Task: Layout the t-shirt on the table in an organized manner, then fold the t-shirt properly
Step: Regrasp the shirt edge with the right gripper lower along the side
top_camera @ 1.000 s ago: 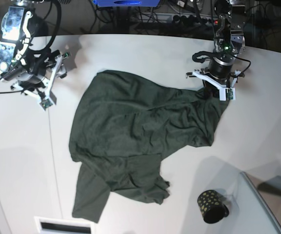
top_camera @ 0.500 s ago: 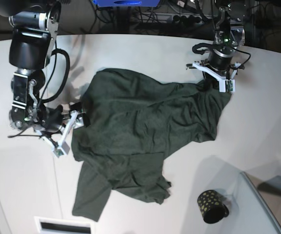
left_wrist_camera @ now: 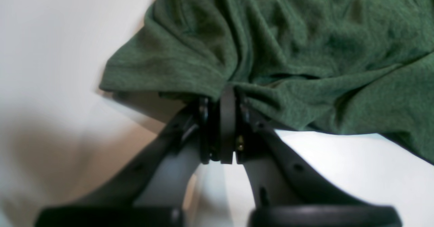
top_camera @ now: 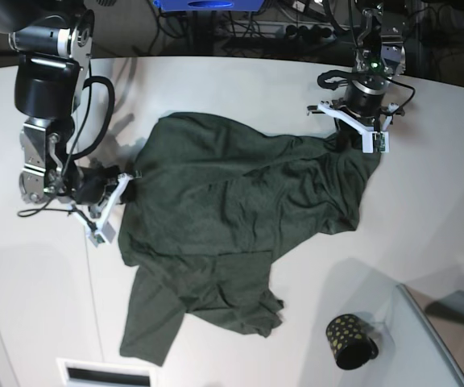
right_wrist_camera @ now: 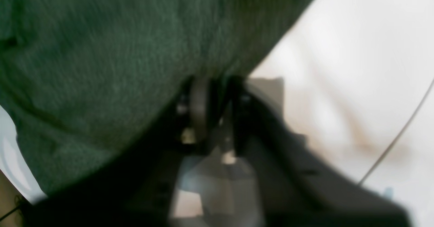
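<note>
Table (top_camera: 240, 72): t-shirt (top_camera: 232, 218) btwn both pincers.

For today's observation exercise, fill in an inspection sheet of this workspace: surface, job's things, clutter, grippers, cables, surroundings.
Surface: white table, thin dark seam.
Job's things: dark green t-shirt, spread but rumpled, lower part bunched, not folded.
Clutter: small black cup with gold dots, lying clear of the shirt.
Grippers: left gripper shut on one shirt edge; right gripper shut on the opposite edge.
Cables: black cable looping along the right arm.
Surroundings: dark area with wires beyond the table's far edge.
</note>
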`<state>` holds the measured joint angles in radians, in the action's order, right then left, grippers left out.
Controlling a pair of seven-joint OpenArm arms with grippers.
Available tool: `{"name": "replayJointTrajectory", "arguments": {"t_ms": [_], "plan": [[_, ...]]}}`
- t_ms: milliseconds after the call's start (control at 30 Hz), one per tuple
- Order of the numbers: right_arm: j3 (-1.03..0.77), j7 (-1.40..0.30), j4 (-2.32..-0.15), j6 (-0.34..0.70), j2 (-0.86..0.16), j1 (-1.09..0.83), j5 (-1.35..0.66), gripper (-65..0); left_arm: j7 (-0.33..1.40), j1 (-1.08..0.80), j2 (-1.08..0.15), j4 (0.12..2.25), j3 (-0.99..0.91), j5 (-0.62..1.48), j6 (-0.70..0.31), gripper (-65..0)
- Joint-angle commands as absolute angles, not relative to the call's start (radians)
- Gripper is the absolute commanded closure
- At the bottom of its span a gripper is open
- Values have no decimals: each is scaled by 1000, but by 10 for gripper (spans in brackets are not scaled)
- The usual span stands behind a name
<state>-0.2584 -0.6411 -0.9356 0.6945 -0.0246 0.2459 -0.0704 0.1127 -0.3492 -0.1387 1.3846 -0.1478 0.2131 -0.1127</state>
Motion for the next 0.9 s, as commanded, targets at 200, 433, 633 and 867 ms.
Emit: {"name": "replayJointTrajectory", "arguments": {"t_ms": [200, 433, 633, 867], "plan": [[-262, -687, -1199, 698, -30, 170, -87, -8, 87, -346, -147, 1402, -151, 217, -116, 0], [-260, -771, -1471, 698, -28, 84, -87, -8, 87, -348, -147, 1402, -151, 217, -116, 0], [-260, -848, -1549, 698, -28, 74, -87, -8, 87, -348, -147, 1455, -151, 217, -116, 0], [-262, -860, -1372, 698, -27, 73, -87, -63, 87, -361, -147, 1455, -150, 217, -116, 0]]}}
